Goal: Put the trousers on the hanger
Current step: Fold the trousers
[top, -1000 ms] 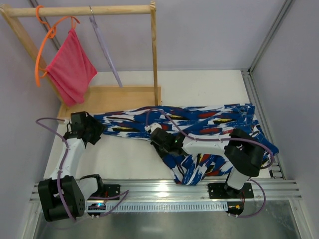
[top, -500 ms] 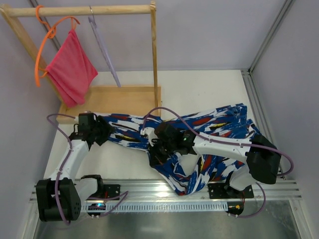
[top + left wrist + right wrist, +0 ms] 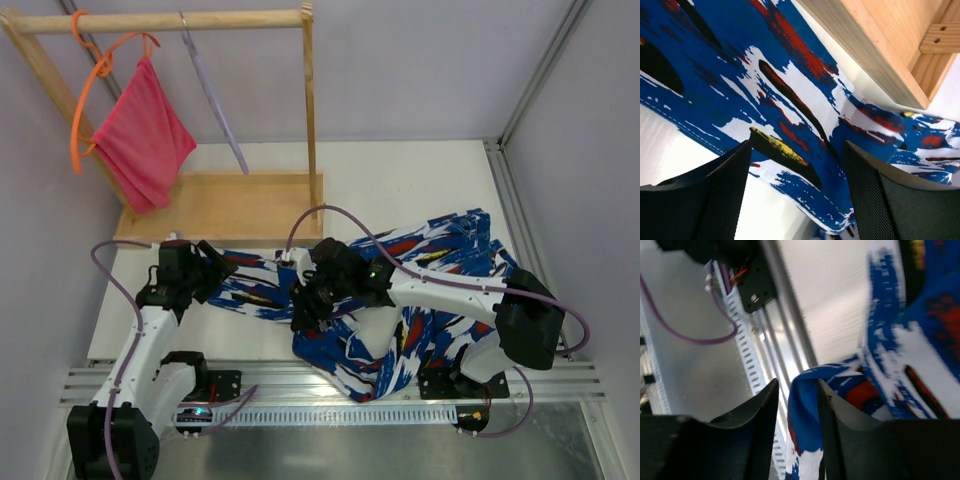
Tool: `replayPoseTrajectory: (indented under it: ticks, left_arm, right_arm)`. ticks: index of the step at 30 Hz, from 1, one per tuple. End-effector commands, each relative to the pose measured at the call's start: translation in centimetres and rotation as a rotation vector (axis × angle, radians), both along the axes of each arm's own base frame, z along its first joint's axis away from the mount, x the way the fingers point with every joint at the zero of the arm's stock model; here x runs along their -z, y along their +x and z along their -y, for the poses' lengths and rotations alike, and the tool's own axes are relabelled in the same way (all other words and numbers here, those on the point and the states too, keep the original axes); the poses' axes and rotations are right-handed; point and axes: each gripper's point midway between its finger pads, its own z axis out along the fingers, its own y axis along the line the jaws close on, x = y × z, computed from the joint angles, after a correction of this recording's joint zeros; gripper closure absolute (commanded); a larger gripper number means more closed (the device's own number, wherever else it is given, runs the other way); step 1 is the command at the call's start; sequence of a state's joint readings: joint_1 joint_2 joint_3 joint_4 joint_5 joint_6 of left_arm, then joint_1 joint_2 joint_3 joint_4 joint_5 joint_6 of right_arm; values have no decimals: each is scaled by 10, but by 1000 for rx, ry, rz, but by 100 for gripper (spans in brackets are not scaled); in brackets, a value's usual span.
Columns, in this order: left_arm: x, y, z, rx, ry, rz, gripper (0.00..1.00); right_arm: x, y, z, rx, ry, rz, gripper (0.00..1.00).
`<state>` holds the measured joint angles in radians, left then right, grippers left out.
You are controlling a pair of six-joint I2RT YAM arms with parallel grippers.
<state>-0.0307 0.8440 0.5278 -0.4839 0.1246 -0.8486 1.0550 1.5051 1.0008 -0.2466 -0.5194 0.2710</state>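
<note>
Two sets of jaws gape at the trousers (image 3: 450, 245): left wide, right narrow.

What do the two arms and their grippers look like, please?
The left arm and the right arm have white links and black joints. A purple cable loops along each. The fingers are black with a fine mesh texture.

A wooden clothes rack (image 3: 170, 20) stands in the upper left of the frame, its flat wooden base (image 3: 230, 205) resting on the pale tabletop (image 3: 400, 180). An orange hanger (image 3: 85, 90) hooks over the rack's left end and carries a pink-red cloth (image 3: 145, 140). A metal rail (image 3: 330, 375) runs along the bottom edge.
</note>
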Motion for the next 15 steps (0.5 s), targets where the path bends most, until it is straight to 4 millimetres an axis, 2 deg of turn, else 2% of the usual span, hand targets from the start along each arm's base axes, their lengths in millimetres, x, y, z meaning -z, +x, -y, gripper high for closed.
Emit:
replayPoseTrajectory:
  ticks: [1,3,4,7,8,9,10,12,13,14,15]
  left_arm:
    - [1,3,-11,-72,29,-18,26]
    - [4,7,-18,-121,44,-31,27]
    - [8,6,-25,-157,72,-49,28]
    - [9,6,-67,-354,226,-113,25]
    - [11,2,-77,-387,270,-146,24]
    - [3,4,-94,-456,320,-141,22]
    - [8,4,-97,-476,327,-169,22]
    - [12,1,-116,-578,296,-211,22]
    - [16,0,-120,-603,276,-223,22]
    - [22,0,-124,-634,262,-248,22]
    - [24,-3,-135,-681,258,-270,22]
  right_arm:
    - [-32,78,9,295,21,165,57]
    - [-37,109,26,440,-4,215,50]
    - [-36,132,39,524,-18,236,48]
    - [-28,163,45,600,-38,258,42]
    - [-32,171,40,595,-39,280,41]
    - [-30,176,39,568,-60,315,39]
    - [-26,185,32,549,-87,322,38]
    - [-22,192,26,475,-106,361,37]
    - [-10,196,22,446,-127,354,37]
    - [-16,204,19,429,-114,369,36]
    - [-13,207,18,401,-112,371,36]
